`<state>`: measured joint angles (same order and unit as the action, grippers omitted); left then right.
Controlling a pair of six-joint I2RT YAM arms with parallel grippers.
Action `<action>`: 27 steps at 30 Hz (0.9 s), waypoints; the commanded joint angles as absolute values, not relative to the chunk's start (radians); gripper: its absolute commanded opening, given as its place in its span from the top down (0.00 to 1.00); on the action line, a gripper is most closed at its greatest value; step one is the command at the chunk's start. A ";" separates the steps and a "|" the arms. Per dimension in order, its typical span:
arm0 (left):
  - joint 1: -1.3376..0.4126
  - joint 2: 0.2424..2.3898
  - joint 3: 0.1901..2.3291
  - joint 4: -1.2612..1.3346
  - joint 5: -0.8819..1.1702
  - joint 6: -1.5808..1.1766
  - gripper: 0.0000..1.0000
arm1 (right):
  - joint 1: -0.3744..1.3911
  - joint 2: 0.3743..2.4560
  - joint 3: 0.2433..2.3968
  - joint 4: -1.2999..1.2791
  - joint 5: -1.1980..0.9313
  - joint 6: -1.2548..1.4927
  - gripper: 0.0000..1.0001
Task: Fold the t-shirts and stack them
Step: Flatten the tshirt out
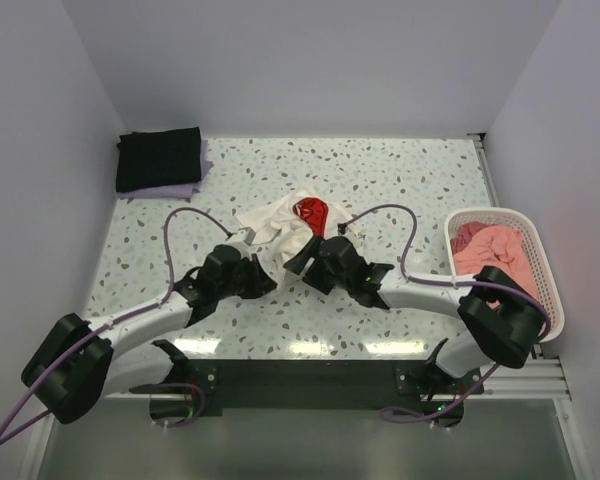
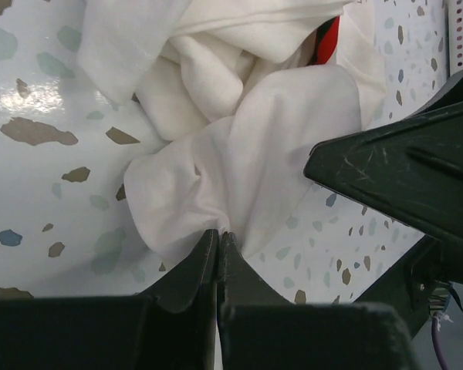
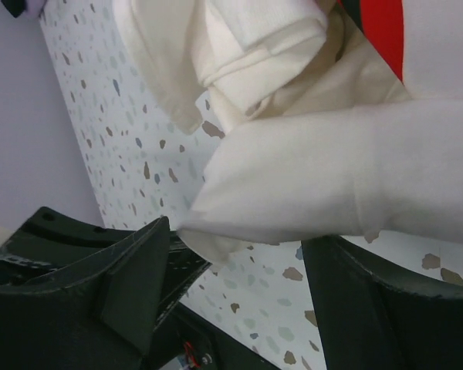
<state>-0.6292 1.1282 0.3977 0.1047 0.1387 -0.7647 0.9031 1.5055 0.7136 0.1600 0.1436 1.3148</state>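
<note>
A cream-white t-shirt [image 1: 278, 225] lies crumpled at the middle of the table, its red print [image 1: 312, 211] showing on top. My left gripper [image 2: 218, 236] is shut on a pinch of this shirt's near edge [image 2: 239, 169]. From the right, my right gripper [image 3: 243, 240] stands open, with a rounded fold of the same shirt [image 3: 316, 177] hanging between its fingers. One dark finger of the right gripper [image 2: 401, 173] shows in the left wrist view. A folded black t-shirt [image 1: 158, 158] rests on a pale lavender one [image 1: 196, 186] at the far left corner. A salmon-pink t-shirt [image 1: 488, 250] lies in the basket.
The white slatted basket [image 1: 543, 275] stands at the table's right edge. Both arms reach inward and meet near the table's middle. Grey walls close in the left, back and right sides.
</note>
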 commanded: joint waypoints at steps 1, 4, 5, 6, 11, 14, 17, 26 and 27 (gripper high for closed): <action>-0.664 1.121 0.400 0.138 0.155 -0.755 1.00 | 0.911 1.454 0.703 0.182 0.215 1.336 0.29; -0.686 1.137 0.411 0.141 0.158 -0.747 1.00 | 0.919 1.453 0.707 0.183 0.219 1.335 0.29; -0.692 1.138 0.413 0.140 0.153 -0.749 1.00 | 0.920 1.459 0.710 0.180 0.221 1.335 0.29; -0.696 1.140 0.414 0.143 0.156 -0.756 1.00 | 0.922 1.463 0.715 0.176 0.221 1.333 0.29; -0.707 1.125 0.408 0.160 0.179 -0.756 1.00 | 0.923 1.500 0.723 0.178 0.227 1.327 0.33; -0.706 1.108 0.407 0.163 0.195 -0.752 1.00 | 0.923 1.490 0.721 0.146 0.276 1.313 0.60; -0.706 1.091 0.414 0.140 0.183 -0.739 1.00 | 0.920 1.431 0.739 0.031 0.357 1.290 1.00; -0.695 1.162 0.578 0.002 -0.104 -0.752 0.53 | 0.874 1.126 0.859 -0.357 0.571 0.999 1.00; -0.692 1.182 0.595 0.023 -0.106 -0.747 0.52 | 0.862 1.114 0.870 -0.380 0.569 0.956 1.00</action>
